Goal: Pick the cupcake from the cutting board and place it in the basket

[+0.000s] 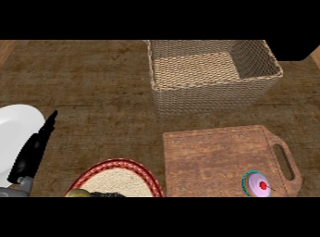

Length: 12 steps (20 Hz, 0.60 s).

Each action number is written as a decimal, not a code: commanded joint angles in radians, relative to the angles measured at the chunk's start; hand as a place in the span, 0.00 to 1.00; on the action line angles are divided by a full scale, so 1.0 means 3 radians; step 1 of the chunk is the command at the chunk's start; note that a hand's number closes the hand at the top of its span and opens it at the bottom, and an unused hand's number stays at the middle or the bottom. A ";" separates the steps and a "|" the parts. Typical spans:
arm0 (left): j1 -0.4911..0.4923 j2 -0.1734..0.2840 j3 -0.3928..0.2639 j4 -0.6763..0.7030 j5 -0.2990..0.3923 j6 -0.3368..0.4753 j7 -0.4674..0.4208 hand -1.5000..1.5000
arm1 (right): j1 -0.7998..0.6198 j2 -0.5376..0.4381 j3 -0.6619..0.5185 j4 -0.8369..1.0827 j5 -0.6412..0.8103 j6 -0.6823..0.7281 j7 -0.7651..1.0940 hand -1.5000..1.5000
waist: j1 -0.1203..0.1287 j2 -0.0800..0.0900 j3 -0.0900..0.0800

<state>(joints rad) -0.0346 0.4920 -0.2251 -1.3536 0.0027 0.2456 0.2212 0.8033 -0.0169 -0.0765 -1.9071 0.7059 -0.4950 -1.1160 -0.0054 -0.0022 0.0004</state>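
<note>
Plainly, the cupcake is seen at the lower right of the frame, on the cutting board, untouched. It is best approached from above and lifted straight before being carried to the basket at upper centre. The left hand, fingers straight, is held at the lower left beside a white plate; no right hand is shown.

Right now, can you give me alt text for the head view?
A pink-frosted cupcake with a red cherry sits near the front of a brown wooden cutting board; a woven wicker basket stands behind it. At left, the left hand rests beside a white plate.
</note>
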 commanded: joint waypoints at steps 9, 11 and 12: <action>-0.0083 -0.0171 0.0166 0.0136 -0.0156 -0.0100 -0.0033 0.50 | -0.0484 0.0051 0.0171 0.0292 0.0476 -0.0317 0.0132 0.00 | -0.0001 0.0008 -0.0002; -0.0077 -0.0088 0.0236 0.0086 -0.0096 -0.0220 0.0024 0.50 | -0.0675 -0.0001 0.0123 0.0435 0.0504 -0.0353 0.0144 0.00 | 0.0006 0.0008 -0.0001; -0.0085 -0.0092 0.0184 -0.0199 -0.0162 -0.0154 0.0245 0.50 | -0.0745 0.0000 0.0087 0.0543 0.0476 -0.0383 0.0163 0.00 | 0.0015 0.0004 0.0001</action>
<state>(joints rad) -0.0296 0.4641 -0.1848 -1.3738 -0.0377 0.2115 0.2378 0.6619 -0.0392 -0.0588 -1.8145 0.8376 -0.5638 -1.0334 -0.0070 -0.0035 -0.0128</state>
